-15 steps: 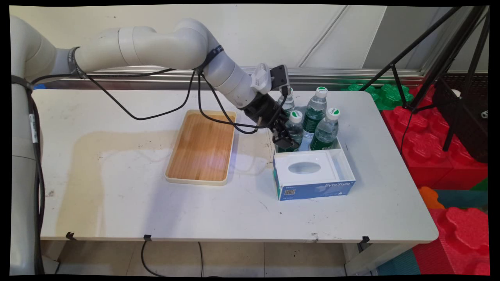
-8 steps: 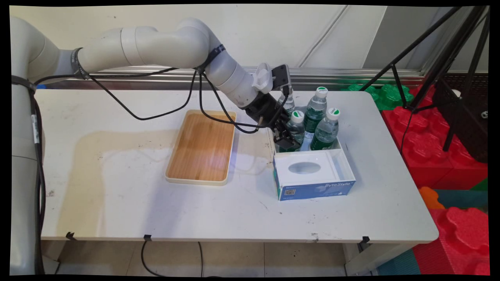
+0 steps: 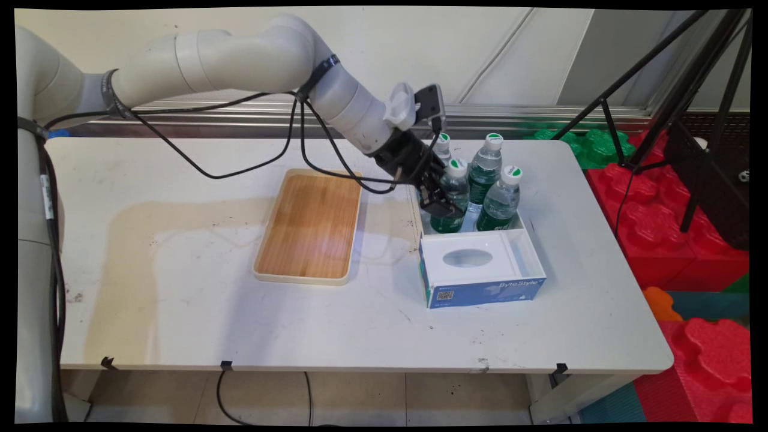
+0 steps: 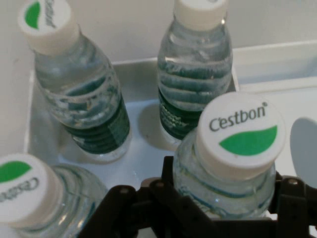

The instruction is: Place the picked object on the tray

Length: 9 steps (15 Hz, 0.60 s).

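A clear ribbed plastic water bottle [image 3: 451,195] with a white-and-green cap is clasped by the black two-finger gripper [image 3: 440,203], seemingly lifted slightly within a white open-topped box [image 3: 528,237]. Three matching bottles [image 3: 485,170] are crowded beside it. A wooden rectangular tray [image 3: 310,227] lies nearby.

A white bench [image 3: 180,312], scuffed and marked with a broad brownish stain on its left half, carries a cream-rimmed wooden tray [image 3: 310,225] near its middle. To the tray's right, apart from it, sits a blue-and-white box [image 3: 480,264] lettered ByteStyle, with water bottles standing in its rear compartment.
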### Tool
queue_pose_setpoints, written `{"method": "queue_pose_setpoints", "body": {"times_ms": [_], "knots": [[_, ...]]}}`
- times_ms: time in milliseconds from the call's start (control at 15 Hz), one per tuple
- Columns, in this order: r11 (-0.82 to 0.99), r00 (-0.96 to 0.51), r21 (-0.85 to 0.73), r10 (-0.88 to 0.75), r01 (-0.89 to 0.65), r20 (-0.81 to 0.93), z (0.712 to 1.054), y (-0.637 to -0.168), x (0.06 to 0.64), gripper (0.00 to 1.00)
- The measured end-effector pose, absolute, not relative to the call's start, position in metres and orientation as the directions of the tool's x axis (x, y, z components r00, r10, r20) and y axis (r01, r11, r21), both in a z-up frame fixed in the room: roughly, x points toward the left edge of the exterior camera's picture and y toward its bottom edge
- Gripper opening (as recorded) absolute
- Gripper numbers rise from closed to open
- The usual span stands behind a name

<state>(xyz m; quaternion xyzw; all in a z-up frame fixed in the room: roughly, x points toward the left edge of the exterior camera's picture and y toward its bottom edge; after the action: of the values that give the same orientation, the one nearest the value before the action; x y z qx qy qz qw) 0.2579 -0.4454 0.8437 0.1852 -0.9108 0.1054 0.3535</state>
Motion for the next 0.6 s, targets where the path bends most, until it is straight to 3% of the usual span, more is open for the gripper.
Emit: {"method": "queue_pose_setpoints", "body": {"times_ms": [600], "knots": [[0.914,-0.662,-0.091,-0.215,-0.395,0.718,0.890,-0.431,0.281,0.00]]}}
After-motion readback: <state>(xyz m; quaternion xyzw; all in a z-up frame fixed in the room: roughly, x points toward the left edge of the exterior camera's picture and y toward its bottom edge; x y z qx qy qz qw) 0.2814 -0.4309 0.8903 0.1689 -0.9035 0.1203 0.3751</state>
